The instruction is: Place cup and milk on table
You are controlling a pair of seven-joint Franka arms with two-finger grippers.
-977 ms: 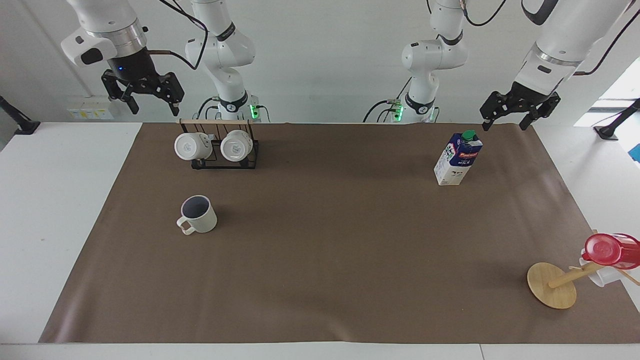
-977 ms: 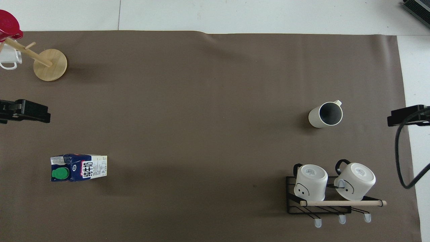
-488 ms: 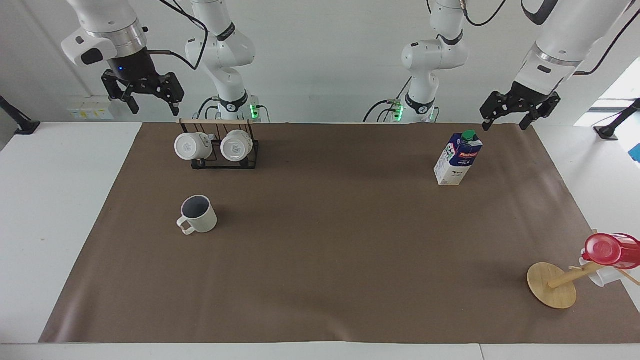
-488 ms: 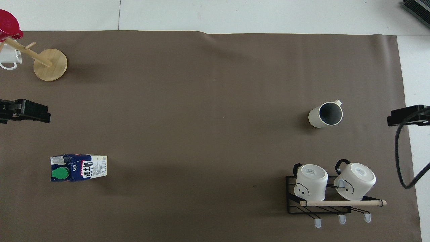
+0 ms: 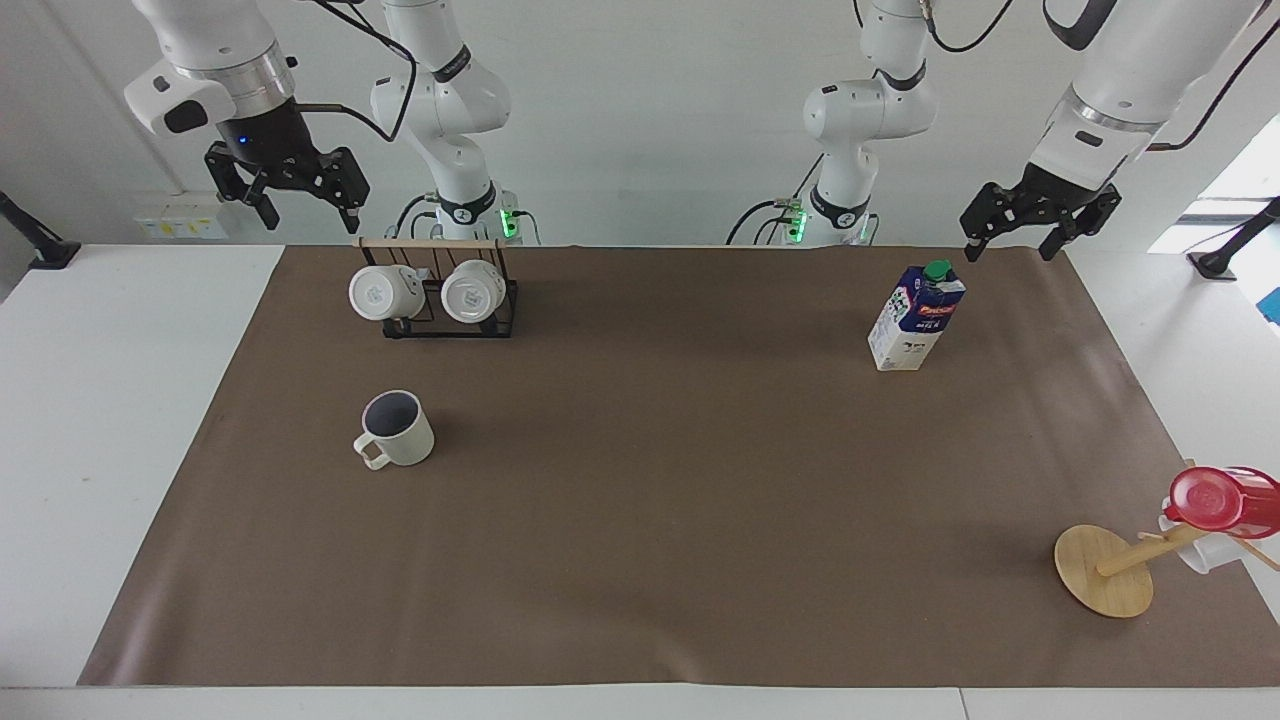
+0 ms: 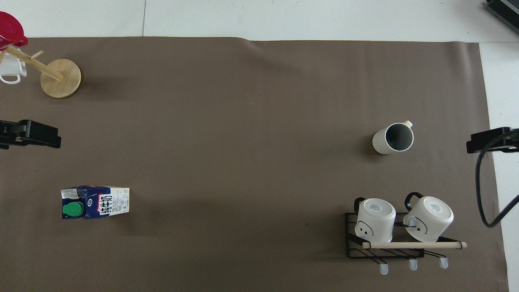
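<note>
Both hands spread and raised, cup [image 5: 397, 428] upright, empty, milk [image 5: 916, 318] capped

The cream cup [image 5: 397, 429], dark inside, is standing upright on the tabletop's [image 5: 650, 480] brown sheet toward the right arm's end; the blue-and-white milk [image 5: 915, 317], green-capped, is standing upright near the left arm's corner.

Wide bare stretch of surface [image 5: 660, 480] between cup [image 5: 397, 428] and milk [image 5: 917, 318]: you have free passage there. Mug rack [image 5: 440, 293] stands nearer robots than cup, at right arm's end. Wooden stand [image 5: 1110, 568] with red cup [image 5: 1222, 500] blocks corner at left arm's end. Milk upright, clear all round.
</note>
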